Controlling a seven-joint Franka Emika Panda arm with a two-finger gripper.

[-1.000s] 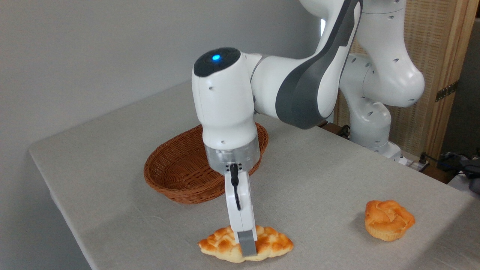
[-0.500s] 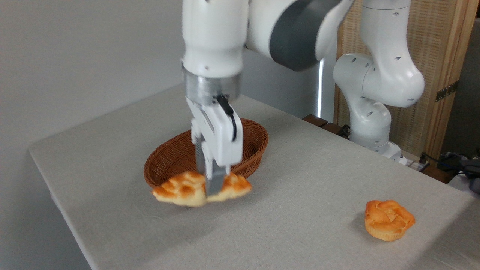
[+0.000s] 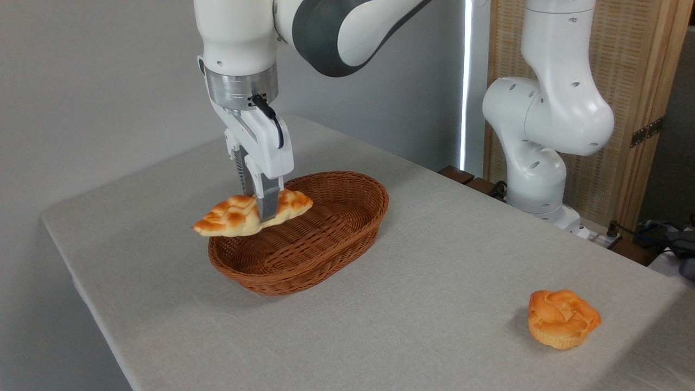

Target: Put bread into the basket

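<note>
Golden-brown braided leaf-shaped bread loaf point(image 3: 239, 216) with cream sides; reddish-brown woven oval wicker basket point(image 3: 309, 239); orange-brown round muffin-shaped bun point(image 3: 562, 317); pale grey cloth surface point(image 3: 434, 282).

My fingers pinch the golden-brown braided bread point(image 3: 239, 216) mid-length, holding it in the air, tilted, left tip lowest. It hangs over the left end of the empty oval wicker basket point(image 3: 326, 244).

Arm point(image 3: 336, 27) cut off by the top edge, upper links out of sight. Middle of bread point(image 3: 252, 215) hidden behind near finger point(image 3: 268, 203); far finger's tip hidden. Basket point(image 3: 326, 239) left rim partly covered by the loaf. Dark items point(image 3: 670, 239) at right edge cropped, too small to identify.
</note>
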